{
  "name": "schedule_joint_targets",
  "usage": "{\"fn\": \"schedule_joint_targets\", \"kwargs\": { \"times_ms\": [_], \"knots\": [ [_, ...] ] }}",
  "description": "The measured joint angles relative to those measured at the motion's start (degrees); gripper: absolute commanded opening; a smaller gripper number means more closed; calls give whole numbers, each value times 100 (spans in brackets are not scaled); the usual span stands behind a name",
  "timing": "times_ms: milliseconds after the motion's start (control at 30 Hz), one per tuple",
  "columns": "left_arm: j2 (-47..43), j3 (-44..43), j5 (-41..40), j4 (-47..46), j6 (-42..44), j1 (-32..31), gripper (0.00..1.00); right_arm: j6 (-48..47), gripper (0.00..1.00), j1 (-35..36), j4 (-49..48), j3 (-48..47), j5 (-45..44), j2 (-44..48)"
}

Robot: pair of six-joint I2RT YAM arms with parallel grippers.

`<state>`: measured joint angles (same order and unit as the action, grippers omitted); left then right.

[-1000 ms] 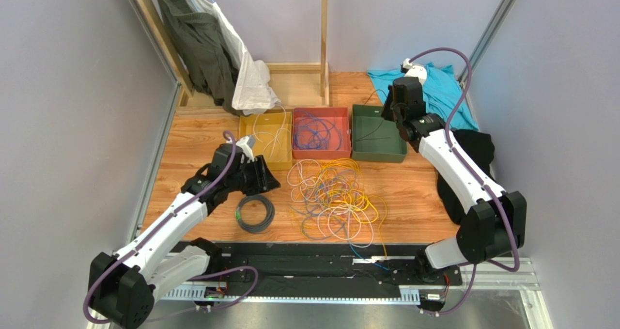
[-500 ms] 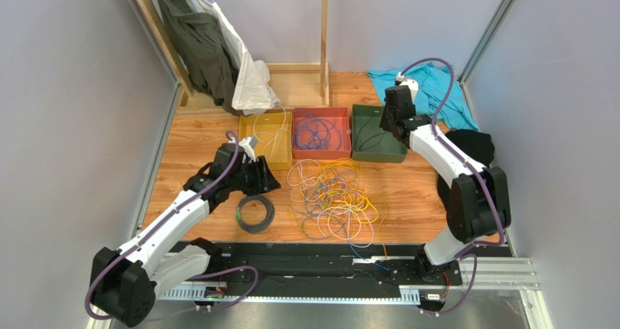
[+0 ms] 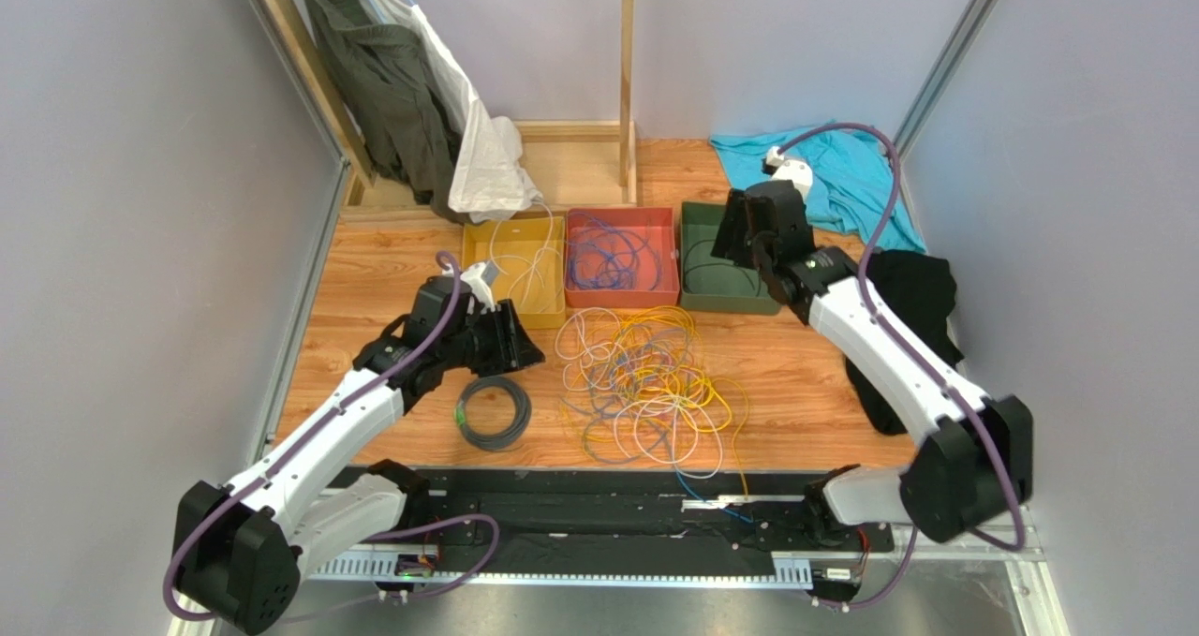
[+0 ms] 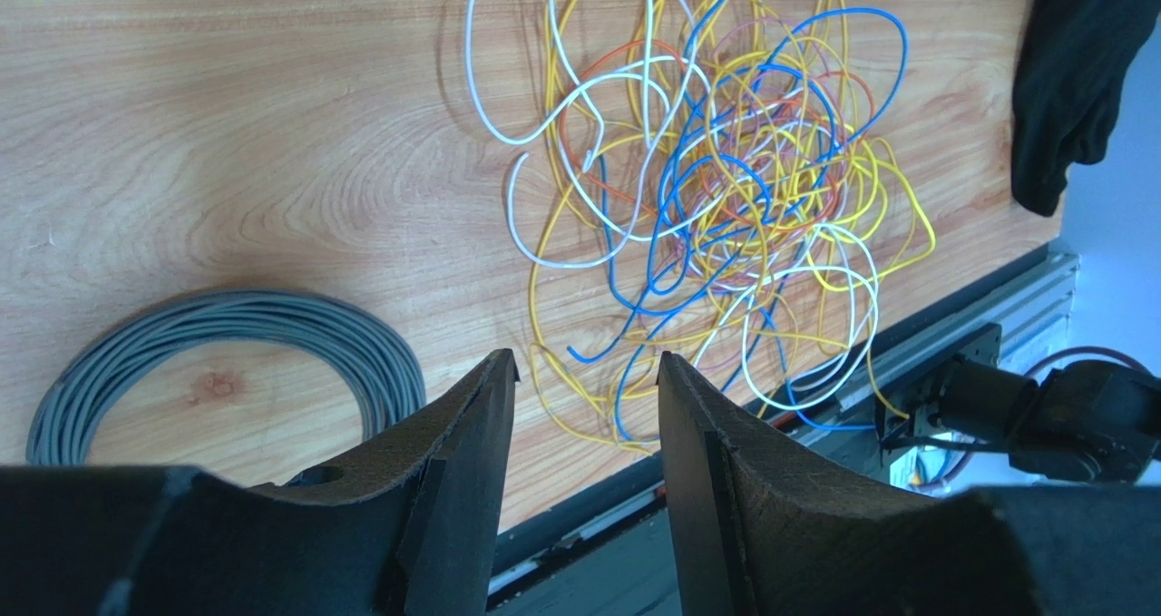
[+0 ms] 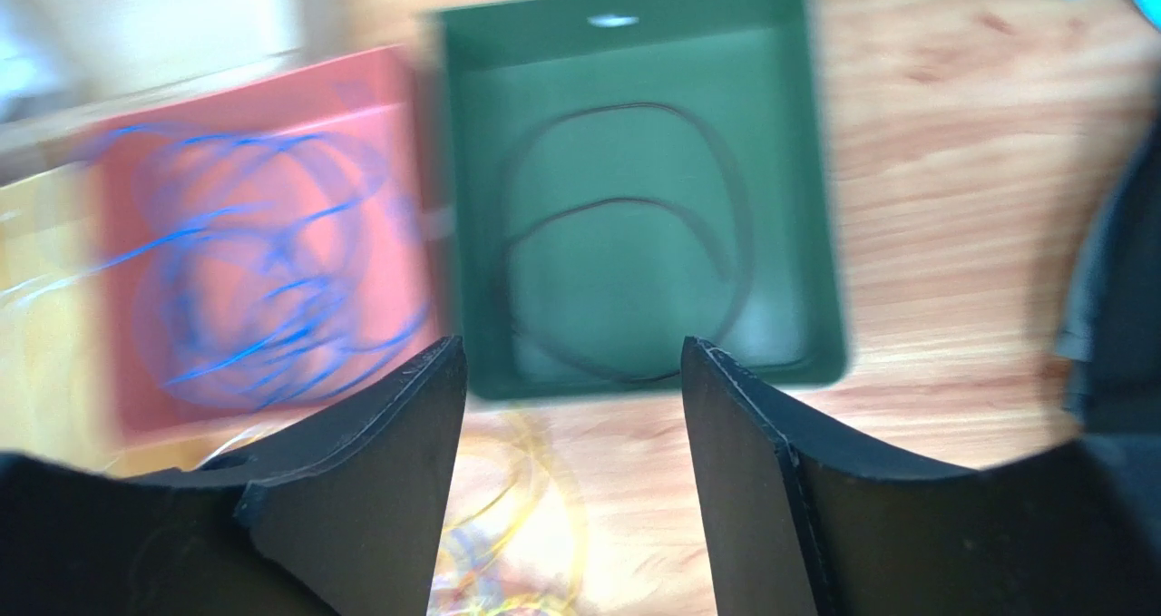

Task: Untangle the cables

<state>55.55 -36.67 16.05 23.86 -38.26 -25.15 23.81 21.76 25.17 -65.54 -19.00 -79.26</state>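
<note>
The cables (image 3: pixel 648 378) lie in a loose tangle of yellow, white and blue loops in the middle of the wooden table, and they fill the upper right of the left wrist view (image 4: pixel 722 194). My left gripper (image 3: pixel 524 344) (image 4: pixel 583 360) hovers just left of the tangle, open and holding nothing. My right gripper (image 3: pixel 732 237) (image 5: pixel 570 347) hangs over the green tray (image 3: pixel 732 303) (image 5: pixel 815 208), open and also holding nothing. A thin dark cable (image 5: pixel 613 205) lies looped inside that tray.
A red tray (image 3: pixel 621 215) (image 5: pixel 382 99) holds blue cables, and a yellow tray (image 3: pixel 486 278) holds a white one. A grey coil (image 3: pixel 494 411) (image 4: pixel 218 344) lies by the left gripper. Black cloth (image 3: pixel 915 299), teal cloth (image 3: pixel 859 173) and a wooden post (image 3: pixel 628 74) stand around.
My right gripper was shut and is now open. Its wrist has shifted left and nearer over the green tray. The left arm has not moved.
</note>
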Motion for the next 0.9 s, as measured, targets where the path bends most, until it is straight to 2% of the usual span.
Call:
{"fn": "schedule_joint_targets", "kwargs": {
  "times_ms": [167, 333, 467, 767, 833, 900],
  "knots": [
    [-4, 68, 28, -166, -24, 0, 52, 149, 56, 1176, -109, 658, 271, 857],
    [-4, 140, 46, -223, -44, 0, 52, 367, 55, 2015, -46, 1598, 651, 623],
    [-4, 142, 63, -236, -44, 0, 52, 507, 55, 2258, 136, 1886, 772, 420],
    [-4, 219, 109, -262, -66, 0, 52, 573, 55, 2291, 188, 1794, 531, -50],
    [-4, 223, 111, -254, -66, 0, 52, 570, 49, 2291, 212, 1690, 422, -278],
    [-4, 223, 120, -247, -66, 0, 52, 553, 34, 2284, 225, 1561, 321, -483]
  ]
}}
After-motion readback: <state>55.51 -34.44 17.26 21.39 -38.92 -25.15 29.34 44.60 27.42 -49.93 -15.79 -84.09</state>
